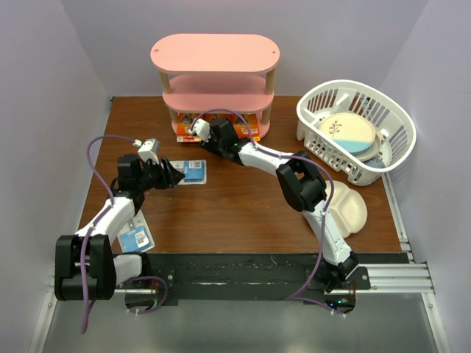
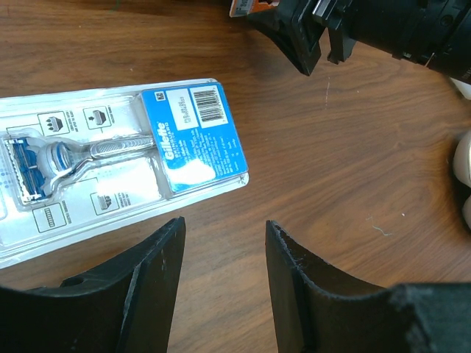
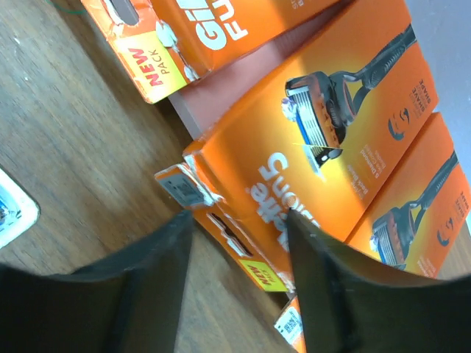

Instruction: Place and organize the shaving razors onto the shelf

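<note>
The pink three-tier shelf [image 1: 213,55] stands at the back of the table. Three orange razor packs [image 1: 246,121] lie on its bottom board; in the right wrist view they are a top pack [image 3: 221,29], a middle pack [image 3: 324,125] and a right pack [image 3: 419,213]. My right gripper [image 1: 197,132] [image 3: 237,220] is open, its jaws straddling the middle pack's near corner. A white-and-blue blister pack [image 1: 193,171] [image 2: 118,158] lies flat on the table. My left gripper [image 1: 176,176] [image 2: 224,224] is open and empty just beside it. A second blister pack [image 1: 136,239] lies near the left arm's base.
A white slatted basket [image 1: 324,92] at the back right holds a round plate [image 1: 349,136]. A white divided plate [image 1: 353,209] lies at the right, partly under the right arm. The right gripper's fingers [image 2: 309,37] show at the top of the left wrist view. Walls close in on both sides.
</note>
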You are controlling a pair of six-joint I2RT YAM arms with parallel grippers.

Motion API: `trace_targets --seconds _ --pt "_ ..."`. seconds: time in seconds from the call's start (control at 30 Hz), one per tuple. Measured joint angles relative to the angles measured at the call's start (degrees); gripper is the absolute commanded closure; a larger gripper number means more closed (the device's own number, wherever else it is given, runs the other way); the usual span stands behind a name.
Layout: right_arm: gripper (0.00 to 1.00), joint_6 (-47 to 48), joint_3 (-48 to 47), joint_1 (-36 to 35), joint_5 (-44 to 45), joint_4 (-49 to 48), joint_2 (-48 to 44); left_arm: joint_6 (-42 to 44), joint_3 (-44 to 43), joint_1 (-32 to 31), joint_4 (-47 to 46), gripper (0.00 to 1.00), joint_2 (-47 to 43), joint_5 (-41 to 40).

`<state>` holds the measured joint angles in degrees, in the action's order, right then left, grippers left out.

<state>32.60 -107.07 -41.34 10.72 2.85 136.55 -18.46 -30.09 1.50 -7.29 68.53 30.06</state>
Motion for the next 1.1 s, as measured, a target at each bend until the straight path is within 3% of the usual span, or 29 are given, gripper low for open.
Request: trace_targets --seconds 0.3,0.6,1.1 --pt "0.30 -1.11 0.00 -0.11 0.04 5.38 -2.95 -0.02 0.00 0.00 0.00 0.48 -0.33 0.02" --pt "0.34 -3.87 0.28 -0.96 -1.60 7.37 -9.09 -0.59 0.00 0.00 -0.02 0.48 -0.24 0.48" --pt "0.36 1.75 0.13 -0.31 -2.80 8.57 -3.21 -0.61 0.02 0.00 -0.61 0.48 0.09 0.66"
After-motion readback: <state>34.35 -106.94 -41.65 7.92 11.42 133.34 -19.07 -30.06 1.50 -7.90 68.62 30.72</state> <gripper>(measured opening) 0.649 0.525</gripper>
